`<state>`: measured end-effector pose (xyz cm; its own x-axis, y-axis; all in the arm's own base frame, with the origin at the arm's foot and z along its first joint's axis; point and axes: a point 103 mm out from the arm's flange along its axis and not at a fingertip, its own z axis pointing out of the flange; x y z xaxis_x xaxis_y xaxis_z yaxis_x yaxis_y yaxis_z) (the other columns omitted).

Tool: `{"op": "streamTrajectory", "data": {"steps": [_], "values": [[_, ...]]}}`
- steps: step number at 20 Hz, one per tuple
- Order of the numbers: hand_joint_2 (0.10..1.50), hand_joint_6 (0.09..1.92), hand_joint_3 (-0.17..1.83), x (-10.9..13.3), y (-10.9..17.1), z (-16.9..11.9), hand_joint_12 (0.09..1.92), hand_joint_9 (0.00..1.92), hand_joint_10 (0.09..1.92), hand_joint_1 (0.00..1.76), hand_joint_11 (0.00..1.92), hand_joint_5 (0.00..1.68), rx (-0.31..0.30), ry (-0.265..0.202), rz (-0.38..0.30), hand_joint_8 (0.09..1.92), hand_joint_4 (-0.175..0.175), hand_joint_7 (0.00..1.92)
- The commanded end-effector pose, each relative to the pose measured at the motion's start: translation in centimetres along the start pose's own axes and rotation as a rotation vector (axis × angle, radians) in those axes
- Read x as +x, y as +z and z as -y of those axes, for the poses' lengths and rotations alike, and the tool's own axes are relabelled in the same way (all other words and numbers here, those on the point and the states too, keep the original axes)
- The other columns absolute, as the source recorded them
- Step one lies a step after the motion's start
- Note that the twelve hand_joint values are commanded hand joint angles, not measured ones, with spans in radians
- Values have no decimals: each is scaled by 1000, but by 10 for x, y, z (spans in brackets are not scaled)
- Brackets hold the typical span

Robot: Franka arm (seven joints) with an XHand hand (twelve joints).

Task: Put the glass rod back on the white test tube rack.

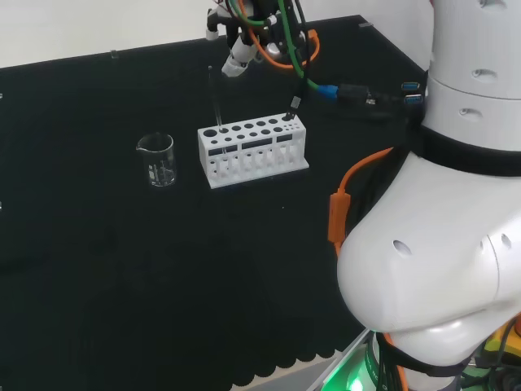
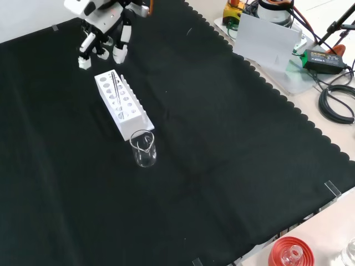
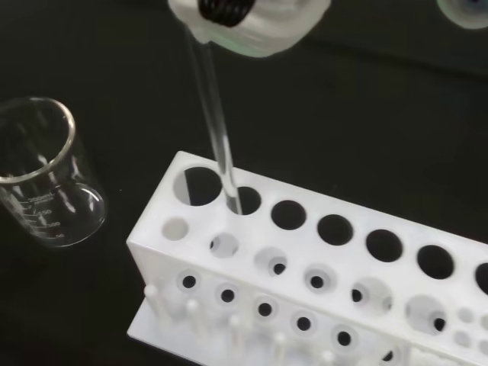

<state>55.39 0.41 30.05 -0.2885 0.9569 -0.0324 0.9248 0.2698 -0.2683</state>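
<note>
Now, with hand [image 1: 242, 50] lifted at 12 o'clock, fingers apparently off rod [image 3: 216, 137], rod standing in rack [image 3: 320, 282]: withdraw straight up, clear of beaker [image 3: 42, 171].

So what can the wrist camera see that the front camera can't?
Wrist view alone: the glass rod dips into a hole near the end of the rack closest to the beaker. Front view alone: the hand above the rack's far end, a red ring at the bench edge, and cables. Both: rack, rod, and beaker.
</note>
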Motion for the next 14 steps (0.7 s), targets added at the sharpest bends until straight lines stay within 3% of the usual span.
{"op": "streamTrajectory", "data": {"steps": [1, 14], "values": [[876, 700, -175, -15, -10, 14, 924, 1798, 214, 1133, 1804, 286, 1, 28, 1, 637, -153, 1217], [876, 720, -175, -37, -22, 37, 933, 1809, 207, 1132, 1793, 348, -9, 80, -10, 633, -168, 1231]]}}
